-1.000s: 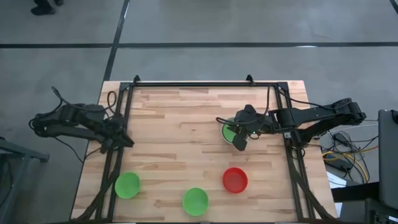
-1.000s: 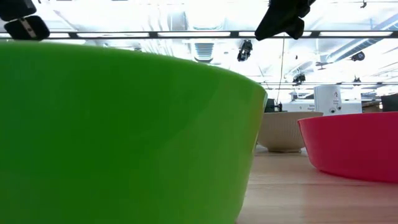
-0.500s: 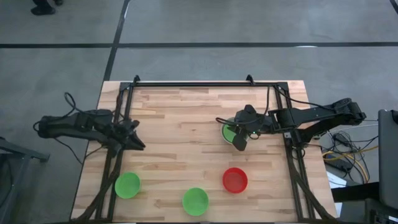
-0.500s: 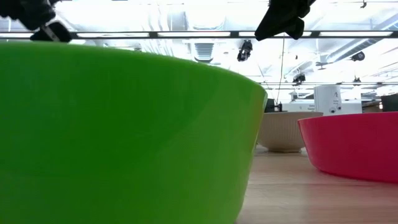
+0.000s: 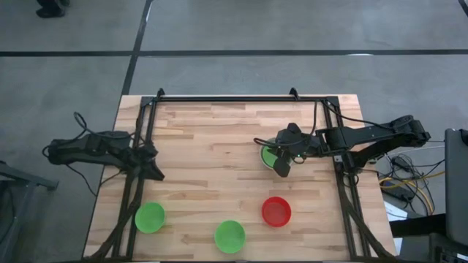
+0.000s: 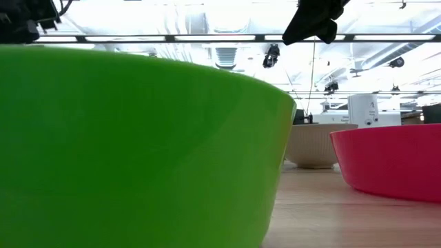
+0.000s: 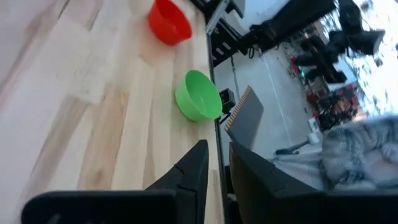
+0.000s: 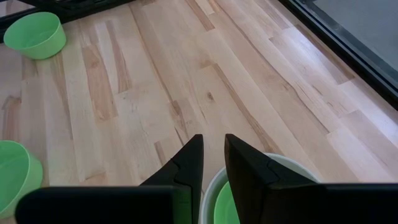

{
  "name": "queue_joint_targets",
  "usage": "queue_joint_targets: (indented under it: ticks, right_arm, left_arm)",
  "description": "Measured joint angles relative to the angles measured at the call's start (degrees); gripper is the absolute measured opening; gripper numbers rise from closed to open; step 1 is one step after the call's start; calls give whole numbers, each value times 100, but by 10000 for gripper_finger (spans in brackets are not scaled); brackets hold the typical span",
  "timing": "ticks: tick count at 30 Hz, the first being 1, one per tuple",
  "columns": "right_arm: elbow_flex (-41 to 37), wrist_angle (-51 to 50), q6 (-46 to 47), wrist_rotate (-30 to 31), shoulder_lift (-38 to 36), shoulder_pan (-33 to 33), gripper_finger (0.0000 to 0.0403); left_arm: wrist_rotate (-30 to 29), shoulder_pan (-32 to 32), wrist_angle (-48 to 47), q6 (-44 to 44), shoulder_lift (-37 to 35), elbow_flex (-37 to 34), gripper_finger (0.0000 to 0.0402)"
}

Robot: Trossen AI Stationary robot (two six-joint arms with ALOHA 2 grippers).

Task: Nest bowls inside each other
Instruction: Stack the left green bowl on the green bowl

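Observation:
A pale bowl (image 5: 264,148) stands right of the table's middle with a green bowl (image 5: 270,156) nested in it. My right gripper (image 5: 281,169) hangs well above their rim (image 8: 280,163), its fingers a narrow gap apart with nothing between them. Along the near edge stand two green bowls (image 5: 150,217) (image 5: 229,235) and a red bowl (image 5: 276,210), each on its base. My left gripper (image 5: 155,173) hovers at the table's left edge, fingers a narrow gap apart and empty (image 7: 216,149).
A black frame (image 5: 219,98) runs along the table's far edge and down both sides. Bare wood lies between the nested pair and the left arm. In the low view the near green bowl (image 6: 138,151) fills the foreground.
My left gripper has sunk a little at the table's left edge and rolled about its own axis, its arm folding back. My right gripper and all the bowls have kept still.

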Motion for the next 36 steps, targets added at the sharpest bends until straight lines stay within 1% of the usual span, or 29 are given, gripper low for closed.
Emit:
queue_joint_targets:
  ticks: [2, 4, 12, 15, 18, 20, 29, 32, 36]
  right_arm:
    - [0, 2, 0, 0, 0, 0, 63]
    - [0, 0, 0, 0, 0, 0, 63]
    - [0, 2, -1, 0, 0, 0, 63]
    - [0, 1, 0, 0, 0, 0, 63]
    - [0, 1, 0, 0, 0, 0, 63]
    - [0, 0, 0, 0, 0, 0, 63]
    - [0, 2, -1, 0, 0, 0, 63]
    - [0, 0, 0, 0, 0, 0, 63]
    - [0, 2, 0, 0, 0, 0, 63]
  left_arm:
    - [-200, 2, -56, -199, -50, -2, 69]
    - [-530, 0, -46, -230, -77, 11, 69]
    - [-1325, 0, -42, 190, -81, 316, 69]
    - [-1880, 0, -21, 347, -81, 494, 69]
    - [-2593, 1, -19, 364, -81, 555, 69]
    - [-2805, 0, -23, 298, -81, 531, 69]
    - [-3037, 2, 36, 110, -78, 428, 69]
    - [-2878, 2, -224, 2, -103, 538, 69]
    - [-2335, 2, -961, 4, -98, 748, 69]
